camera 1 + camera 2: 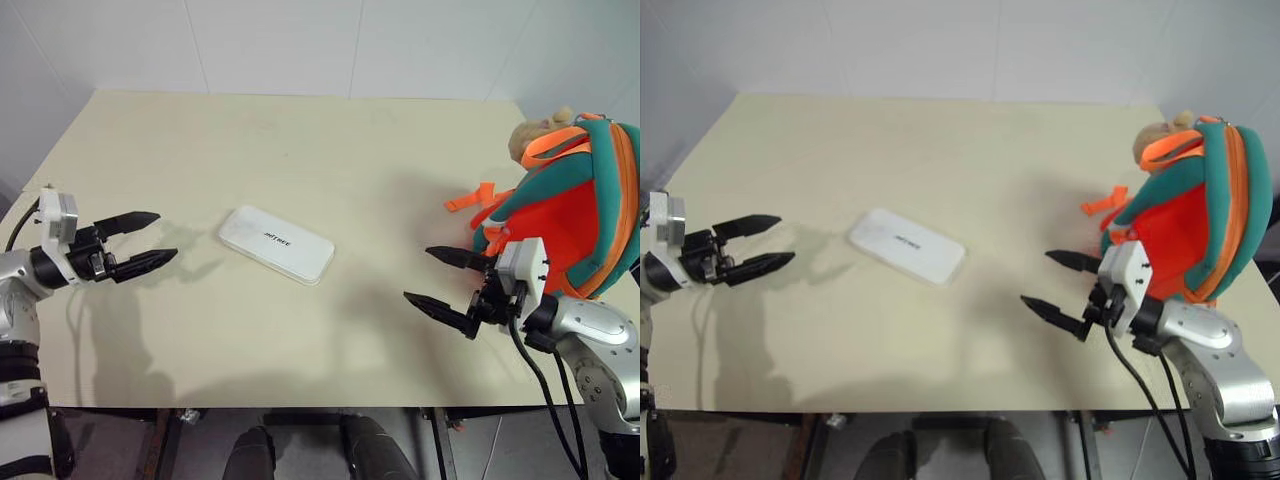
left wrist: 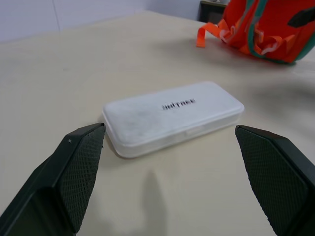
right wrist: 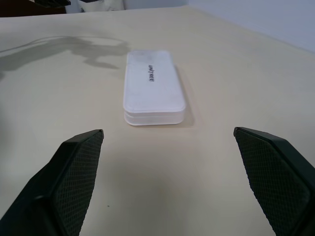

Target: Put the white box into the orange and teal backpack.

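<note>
Both end effectors hover above the table (image 1: 300,140) with their black fingers spread wide and nothing between them. At about 9 o'clock in the head view, the left end effector (image 1: 150,243) points toward the white box (image 1: 276,244), which lies flat near the table's middle, lettering up, well apart from either arm. At about 4 o'clock, the right end effector (image 1: 432,276) also aims at the box from the other side. Each wrist view looks between its own open fingers (image 2: 81,172) straight at the box. Over at 3 o'clock, the orange and teal backpack (image 1: 575,215) stands upright near the table's right edge, just behind the right end effector, with a tan plush toy (image 1: 530,137) at its top.
</note>
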